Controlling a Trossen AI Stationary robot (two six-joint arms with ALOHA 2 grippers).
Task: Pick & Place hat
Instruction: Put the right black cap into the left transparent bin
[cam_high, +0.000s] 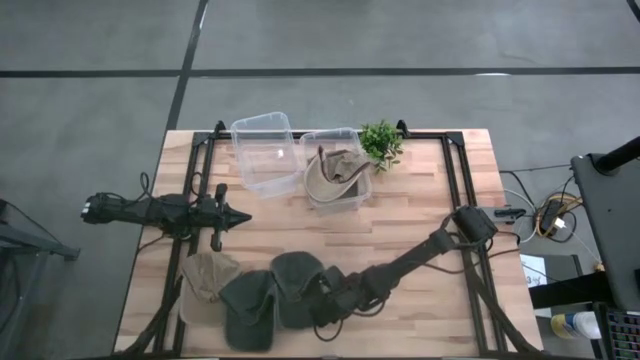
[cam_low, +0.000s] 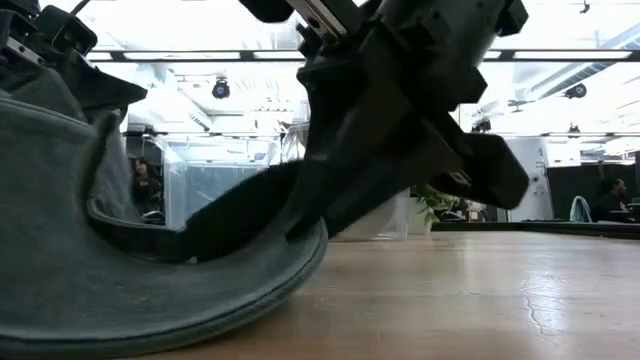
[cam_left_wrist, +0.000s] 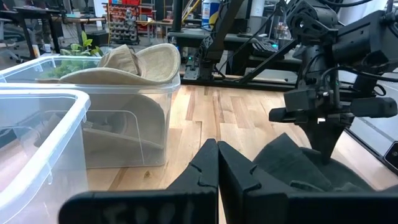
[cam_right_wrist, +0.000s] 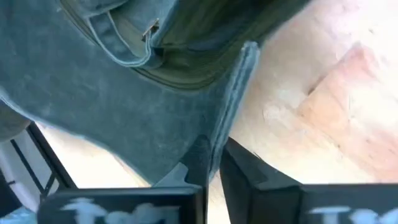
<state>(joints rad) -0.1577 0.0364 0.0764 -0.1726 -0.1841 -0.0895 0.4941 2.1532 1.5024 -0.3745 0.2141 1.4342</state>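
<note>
Three hats lie near the table's near edge: a tan one (cam_high: 208, 275) and two dark green ones (cam_high: 250, 308) (cam_high: 295, 278). My right gripper (cam_high: 328, 303) has reached over from the right and is shut on the right-hand green hat (cam_right_wrist: 124, 93). My left gripper (cam_high: 238, 215) hovers shut over the table's left side, touching nothing. Another tan hat (cam_high: 335, 170) sits in a clear bin (cam_high: 352, 195). An empty clear bin (cam_high: 265, 150) stands beside it. My right gripper (cam_right_wrist: 214, 152) pinches the dark green hat's brim edge (cam_right_wrist: 233, 93) between its two fingers. The fingers slant down from the table's right side. Beside them the brim (cam_low: 300, 255) curls upward, while the rest of the hat (cam_low: 150, 300) lies on the table.
A small green plant (cam_high: 380, 140) stands at the far edge beside the bins. Black frame bars (cam_high: 455, 175) run along the table's left and right sides. Bare wood (cam_high: 400, 215) lies between the bins and the hats.
</note>
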